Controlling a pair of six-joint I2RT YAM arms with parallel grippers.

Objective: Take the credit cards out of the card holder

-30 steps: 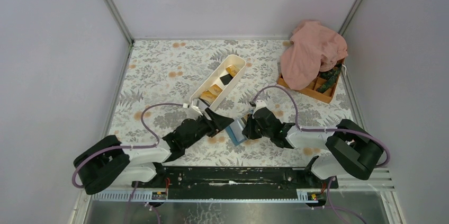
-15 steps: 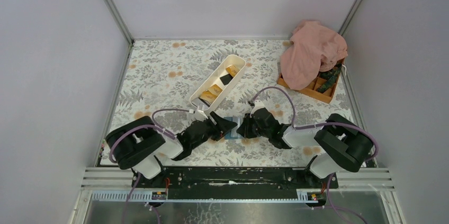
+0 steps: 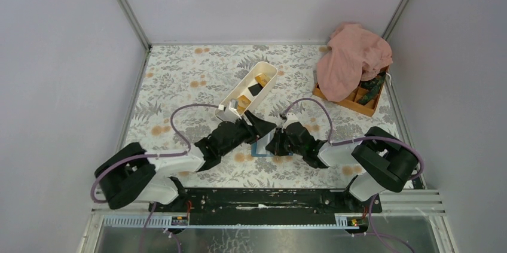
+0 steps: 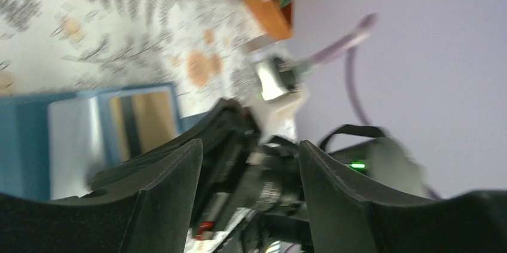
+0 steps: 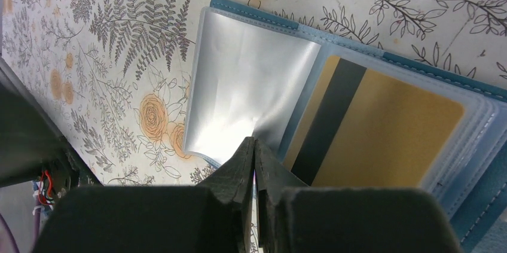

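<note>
My right gripper (image 5: pixel 254 151) is down on the small flat blue folding card holder (image 5: pixel 472 217), which lies open on the flower-patterned table (image 3: pixel 179 79) just ahead of my two bases. Its jaws are pressed together on the lower edge of a clear grey plastic sleeve (image 5: pixel 251 79), which is fanned away from the pockets beside it. Right next to that, one gold credit card with a black stripe (image 5: pixel 382 133) sits in its pocket. My left gripper (image 3: pixel 266 128) hovers just beside the holder, fingers spread wide with nothing between them; through the gap its camera sees my right wrist. Beyond it stands the long white oblong tray (image 3: pixel 267 87) — orange cards (image 3: pixel 261 79) and a black card (image 3: pixel 255 90) lie inside. Far right, a crumpled pink cloth (image 3: pixel 353 58) drapes over an orange wooden compartment box (image 3: pixel 359 102).
</note>
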